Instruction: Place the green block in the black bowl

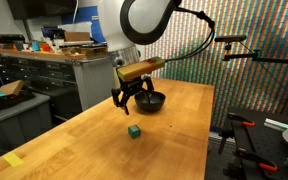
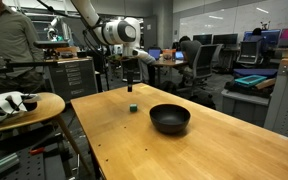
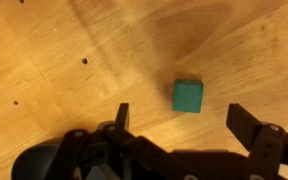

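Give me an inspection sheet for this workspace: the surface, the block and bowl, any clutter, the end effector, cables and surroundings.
Surface: wooden table, bare, with a few small holes showing in the wrist view.
Job's things: green block sits on the table, apart from the black bowl; nothing visible inside the bowl.
Clutter: nothing seen near the block or bowl.
End effector: end effector is open, above the block and not touching it.
Cables: a dark cable arcs off the arm.
Surroundings: workbench with drawers beyond the table; people seated at desks in an exterior view.
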You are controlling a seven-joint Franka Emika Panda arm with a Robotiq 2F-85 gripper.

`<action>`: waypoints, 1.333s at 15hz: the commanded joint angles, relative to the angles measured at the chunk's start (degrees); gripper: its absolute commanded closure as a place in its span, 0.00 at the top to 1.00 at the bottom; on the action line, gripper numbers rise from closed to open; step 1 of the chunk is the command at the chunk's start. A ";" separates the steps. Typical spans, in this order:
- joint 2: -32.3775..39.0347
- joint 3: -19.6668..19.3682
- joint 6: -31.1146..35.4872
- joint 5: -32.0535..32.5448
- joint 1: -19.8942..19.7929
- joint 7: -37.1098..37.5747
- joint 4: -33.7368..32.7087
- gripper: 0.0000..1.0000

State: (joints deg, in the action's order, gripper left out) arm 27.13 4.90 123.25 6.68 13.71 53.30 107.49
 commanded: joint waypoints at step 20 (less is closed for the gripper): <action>11.43 -4.35 12.90 -1.63 3.82 3.19 -2.75 0.99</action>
State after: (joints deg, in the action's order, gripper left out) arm 37.93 1.40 134.38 6.28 16.99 56.03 104.89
